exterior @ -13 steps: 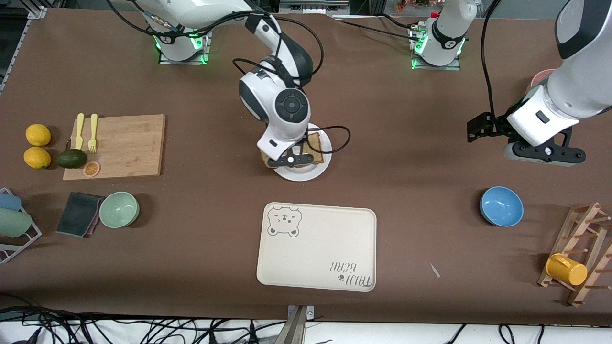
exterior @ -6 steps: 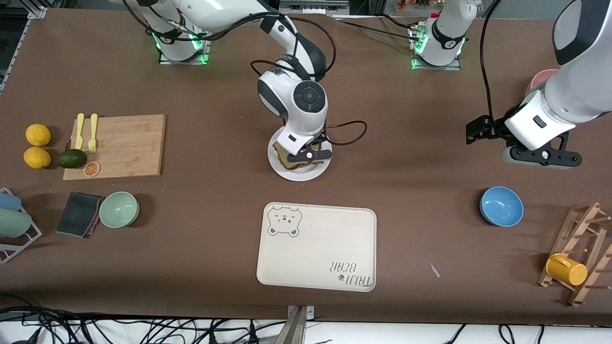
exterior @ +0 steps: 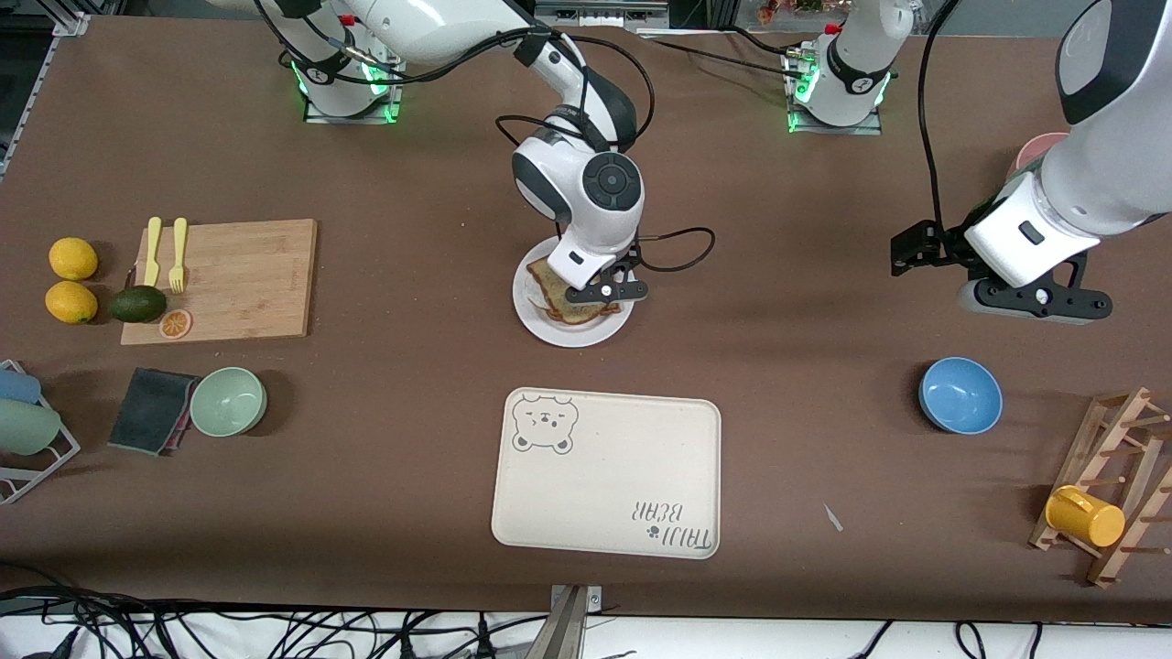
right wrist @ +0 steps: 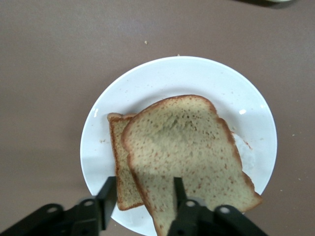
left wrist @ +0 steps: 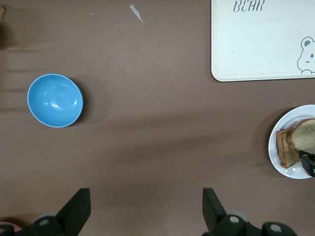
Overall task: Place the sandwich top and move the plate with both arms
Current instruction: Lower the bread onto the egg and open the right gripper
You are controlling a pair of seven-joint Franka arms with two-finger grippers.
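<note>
The white plate [exterior: 568, 339] lies mid-table, also in the right wrist view [right wrist: 162, 78] and the left wrist view [left wrist: 295, 115]. The sandwich top [right wrist: 187, 142], a pale speckled slice, lies askew on a darker slice [right wrist: 123, 167] on the plate; it also shows in the front view [exterior: 549, 282] and the left wrist view [left wrist: 305, 137]. My right gripper [exterior: 604, 293] is low over the plate, part open [right wrist: 142, 189], fingers straddling the slices' edges. My left gripper [exterior: 1035, 300] waits open and empty [left wrist: 145, 196] over bare table at the left arm's end.
A cream bear tray [exterior: 604, 476] lies nearer the front camera than the plate. A blue bowl [exterior: 960, 394] sits near the left gripper. A cutting board [exterior: 229, 279], green bowl [exterior: 229, 401] and lemons sit at the right arm's end. A wooden rack holds a yellow cup [exterior: 1085, 517].
My right gripper has moved across the plate toward the left arm's end, and the sandwich top has come to lie over the darker slice. The left arm has barely shifted.
</note>
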